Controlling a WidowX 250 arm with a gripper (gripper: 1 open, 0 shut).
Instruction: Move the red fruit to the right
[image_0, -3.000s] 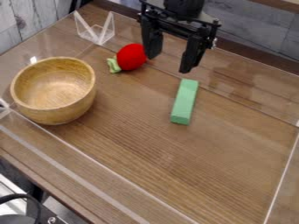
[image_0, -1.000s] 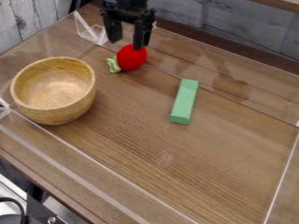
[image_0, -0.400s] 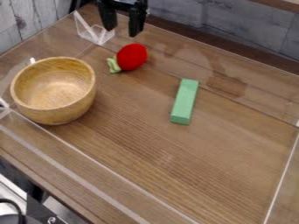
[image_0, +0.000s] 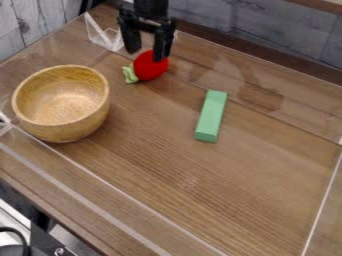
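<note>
One pincer, lowered over the fruit; no grasp made yet.

Pincer (image_0: 150, 47) has dropped from its higher position of a moment ago and now stands with its fingers spread apart, tips just above and to either side of the fruit (image_0: 147, 68). Fruit has not shifted: it lies at the far left of the desk (image_0: 201, 190), near the bowl (image_0: 60, 102) and well left of the green block (image_0: 211, 115). Judgement: approach under way; closing and the carry rightward are outstanding.
</note>
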